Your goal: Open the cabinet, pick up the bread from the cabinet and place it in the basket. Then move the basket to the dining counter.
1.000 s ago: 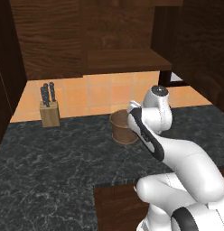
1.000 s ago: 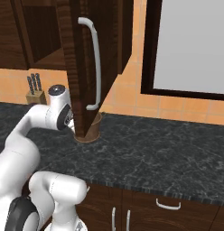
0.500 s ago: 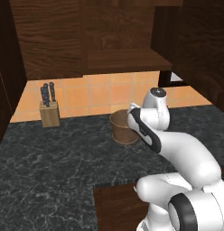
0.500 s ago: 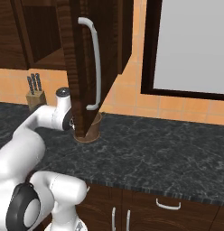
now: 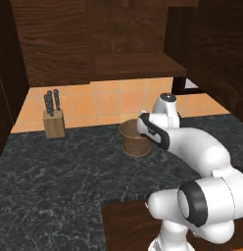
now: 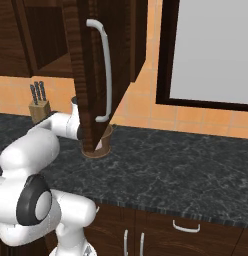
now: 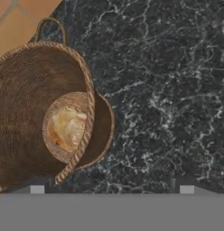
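The cabinet (image 6: 91, 60) is seen open above and just beside the hand, its door (image 6: 98, 75) with the long silver handle (image 6: 104, 70) swung out over the black worktop (image 5: 60, 181) so that, in the right base view, the door's lower corner hangs in front of the hand. A collision with that door is judged the largest risk: if the arm is lifted or swung toward the dining counter without first being drawn clear, the wrist or the load can be knocked against the panel. The basket (image 7: 37, 103) stands on the worktop directly below the gripper (image 7: 111, 191) and offset toward one finger, its rim passing just ahead of that finger, while the other finger is placed over bare marble. A descent from this offset could push the rim down or tip the basket rather than straddle its wall. The fingertips (image 7: 37, 189) are seen set well apart with nothing between them, so the hand is released and empty. The bread (image 7: 68, 126) lies at the bottom of the basket, beneath and slightly ahead of the hand, and could be spilled if the basket is carried tilted.
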